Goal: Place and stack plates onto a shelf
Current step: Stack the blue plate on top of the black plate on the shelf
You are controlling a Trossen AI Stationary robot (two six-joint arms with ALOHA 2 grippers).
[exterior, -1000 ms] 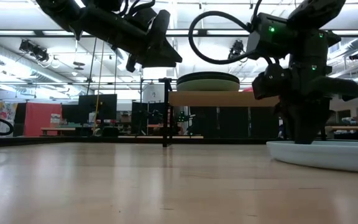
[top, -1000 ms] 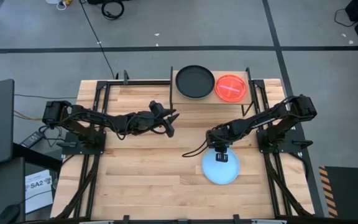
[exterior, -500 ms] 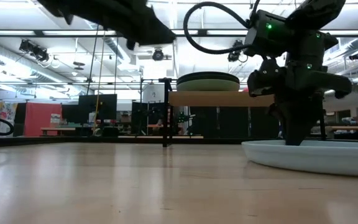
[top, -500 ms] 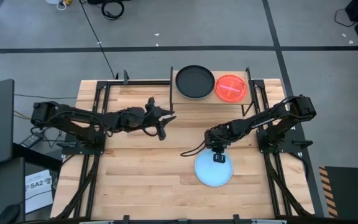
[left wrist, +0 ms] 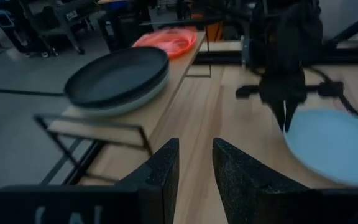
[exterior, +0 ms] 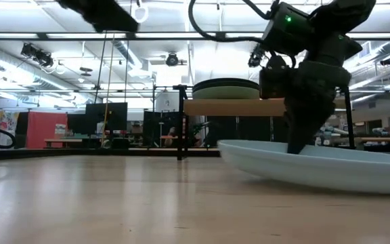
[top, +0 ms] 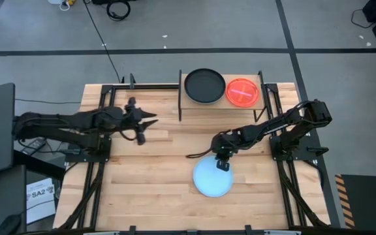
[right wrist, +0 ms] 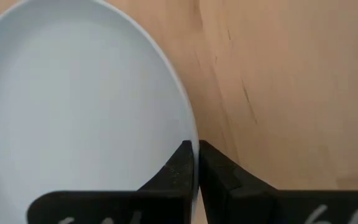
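Observation:
A light blue plate lies on the tabletop near the middle. My right gripper stands at its far right rim, shut on it. On the shelf, at the table's far edge, a black plate sits on a pale green plate, with a red plate beside them. My left gripper hovers open over the table's left part, holding nothing. No other plates are in view. My right gripper pinches the light blue plate's far right rim between its two fingers, one finger inside the plate and one outside. The fingers come from above, pointing down. The held side looks slightly raised, and the plate's near part rests on the table.
The shelf's thin black legs stand on the far part of the table. Black frame rails run along the table's left and right sides. Bare wood lies left of and in front of the blue plate.
My right gripper has moved toward the table's left and near edges, dragging the light blue plate along the wood with it. My left arm has drawn back toward the table's left edge, away from the shelf, with its fingers still apart.

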